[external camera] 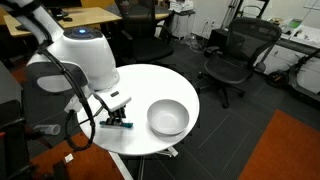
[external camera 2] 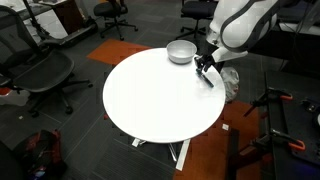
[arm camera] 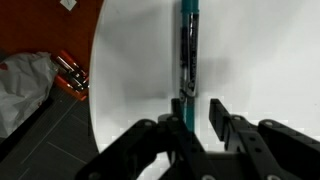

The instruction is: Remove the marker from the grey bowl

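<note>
— Where is the marker?

— In my wrist view the marker [arm camera: 187, 50] lies flat on the white surface [arm camera: 130, 70]. It runs straight away from the gripper [arm camera: 198, 110], with its teal end far. My fingers [arm camera: 217, 112] are apart, with bare surface showing between them. The marker's near end sits right at the tip of the left finger, and I can't tell whether it touches.

— And the bowl?

— The wrist view leaves it out. In both exterior views I see the grey bowl [external camera: 168, 118] [external camera 2: 181, 51] standing upright on the surface. In an exterior view the marker [external camera: 118, 124] lies outside the bowl, to its left and apart from it, just below the gripper [external camera: 116, 103].

— Anything in the way?

— In that same view the arm [external camera: 85, 55] fills the left side and hides part of the surface behind it. In an exterior view the marker [external camera 2: 207, 78] is only a thin dark line near the right edge of the surface, so I read little from it. Black office chairs [external camera: 240, 50] stand around on the floor, well apart from the surface. My wrist view shows a crumpled white bag [arm camera: 25, 85] on the floor to the left.
</note>
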Controlling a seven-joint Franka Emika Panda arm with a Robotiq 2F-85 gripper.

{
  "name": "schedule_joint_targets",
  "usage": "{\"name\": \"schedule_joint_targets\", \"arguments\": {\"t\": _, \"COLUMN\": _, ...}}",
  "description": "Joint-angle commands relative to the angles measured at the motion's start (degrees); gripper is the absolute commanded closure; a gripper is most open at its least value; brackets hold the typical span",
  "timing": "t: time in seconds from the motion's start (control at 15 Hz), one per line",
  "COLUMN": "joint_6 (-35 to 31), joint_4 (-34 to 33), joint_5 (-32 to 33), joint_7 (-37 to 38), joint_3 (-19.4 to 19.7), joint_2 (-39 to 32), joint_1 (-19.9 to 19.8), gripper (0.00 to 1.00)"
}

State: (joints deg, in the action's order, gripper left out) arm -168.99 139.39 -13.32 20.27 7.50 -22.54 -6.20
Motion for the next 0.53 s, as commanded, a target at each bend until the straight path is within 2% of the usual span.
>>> {"name": "schedule_joint_targets", "arguments": {"t": 0.0, "joint_6": -1.53, "joint_4": -0.08, "joint_5": 0.57, "joint_7": 0.96, "joint_3": 2.47, "joint_2": 0.75, "joint_1": 2.35, "gripper": 0.34}}
{"name": "schedule_joint_targets", "arguments": {"t": 0.27, "joint_6": -2.84, "joint_4": 2.44, "joint_5": 2.44, "joint_7": 2.1, "joint_3": 5.93, "joint_2": 5.01, "joint_1": 5.99, "gripper": 0.03}}
{"name": "schedule_joint_targets", "arguments": {"t": 0.47, "joint_6": -2.38, "joint_4": 4.98, "joint_5": 4.25, "joint_7": 2.57, "joint_3": 8.19, "joint_2": 10.43, "joint_1": 8.83, "gripper": 0.0}}
